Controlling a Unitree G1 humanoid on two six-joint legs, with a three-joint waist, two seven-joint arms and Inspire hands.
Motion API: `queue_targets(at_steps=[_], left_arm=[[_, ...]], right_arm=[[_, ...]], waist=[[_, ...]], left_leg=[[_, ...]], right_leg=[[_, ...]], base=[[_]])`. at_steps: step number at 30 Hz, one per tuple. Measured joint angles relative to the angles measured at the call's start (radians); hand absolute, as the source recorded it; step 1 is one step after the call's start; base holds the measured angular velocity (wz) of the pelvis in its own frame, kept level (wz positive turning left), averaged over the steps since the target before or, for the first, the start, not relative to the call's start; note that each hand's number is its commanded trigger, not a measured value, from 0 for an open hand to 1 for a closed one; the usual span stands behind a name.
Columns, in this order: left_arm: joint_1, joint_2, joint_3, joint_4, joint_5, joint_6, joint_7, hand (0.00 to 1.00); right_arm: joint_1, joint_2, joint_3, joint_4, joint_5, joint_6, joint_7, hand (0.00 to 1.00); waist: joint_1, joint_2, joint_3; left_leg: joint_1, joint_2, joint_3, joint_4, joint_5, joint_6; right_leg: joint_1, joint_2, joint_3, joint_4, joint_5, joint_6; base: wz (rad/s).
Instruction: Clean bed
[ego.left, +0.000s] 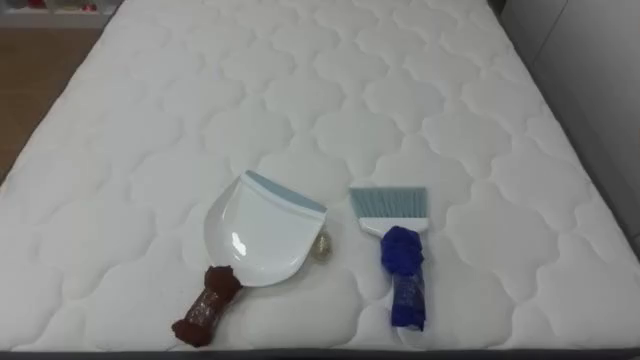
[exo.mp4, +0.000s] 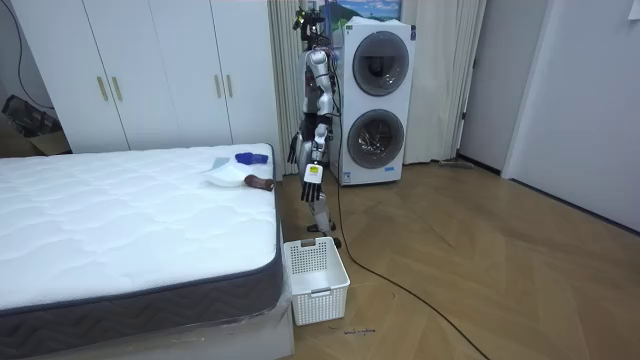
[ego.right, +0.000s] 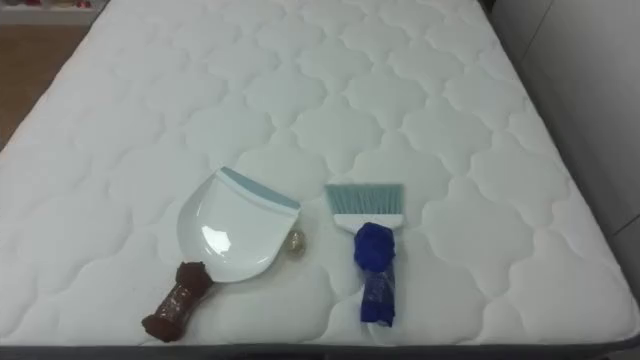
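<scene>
Fingers loose on left hand (exo.mp4: 312, 179), hanging at robot's side by bed corner, grasping nothing. right hand (exo.mp4: 294, 151) beyond body: open, empty.

Step, as judged: very start, tools not yet picked up. Next move calls for reach down to both handles at frame bottom.

white plastic dustpan with brown wrapped handle (ego.left: 262, 233) lies lower centre on white quilted mattress (ego.left: 150, 120). Long axis diagonal, handle lower left, blue-edged mouth upper right.

blue-handled brush with pale teal bristles (ego.left: 397, 250) just right of it. Axis near vertical, bristles toward frame top.

small crumpled scrap (ego.left: 321, 246) between them, at pan's edge.

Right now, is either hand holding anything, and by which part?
Nothing: dustpan and brush lie free on the mattress; left hand hangs open at its edge.
</scene>
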Motion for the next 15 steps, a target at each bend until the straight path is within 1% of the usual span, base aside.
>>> queue_targets(at_steps=[1, 4, 8, 11, 15], left_arm=[[0.002, 0.000, 0.000, 0.000, 0.001, 0.000, 0.000, 0.00], [0.017, 0.000, 0.000, 0.000, 0.003, 0.004, -0.001, 0.00], [0.025, -0.001, 0.000, 0.004, -0.007, 0.021, -0.004, 0.00], [0.026, -0.001, -0.003, 0.003, -0.050, 0.021, -0.002, 0.00], [0.023, -0.001, -0.003, 0.003, -0.076, 0.020, 0.009, 0.00]], right_arm=[[0.002, 0.000, 0.000, 0.001, -0.001, 0.000, -0.003, 0.00], [0.008, 0.000, 0.000, 0.005, -0.009, 0.003, -0.019, 0.00], [0.000, 0.000, -0.006, 0.014, -0.040, 0.004, -0.043, 0.00], [-0.003, 0.000, -0.002, 0.014, -0.038, 0.004, -0.061, 0.00], [-0.004, -0.001, 0.002, 0.014, -0.038, 0.004, -0.084, 0.00]], waist=[[0.000, 0.002, -0.0012], [0.000, 0.002, 0.0001], [0.000, 0.010, 0.0019], [-0.001, 0.018, 0.0052], [-0.001, 0.025, 0.0042]], left_leg=[[0.000, 0.000, 0.000, 0.000, 0.000, 0.000], [0.011, -0.001, 0.000, 0.000, 0.000, 0.000], [0.013, -0.001, -0.001, 0.000, 0.000, 0.000], [0.024, -0.001, 0.000, -0.002, 0.000, 0.000], [0.033, -0.001, -0.001, -0.011, 0.000, 0.000]], right_leg=[[0.002, 0.000, 0.000, -0.002, 0.000, 0.000], [0.013, 0.000, 0.004, -0.005, 0.000, 0.000], [0.014, 0.000, 0.006, -0.005, 0.001, 0.000], [0.024, 0.000, 0.008, -0.005, 0.001, 0.000], [0.029, 0.000, 0.006, -0.005, 0.001, 0.000]], base=[[0.00], [-0.03], [0.00], [0.00], [0.00]])
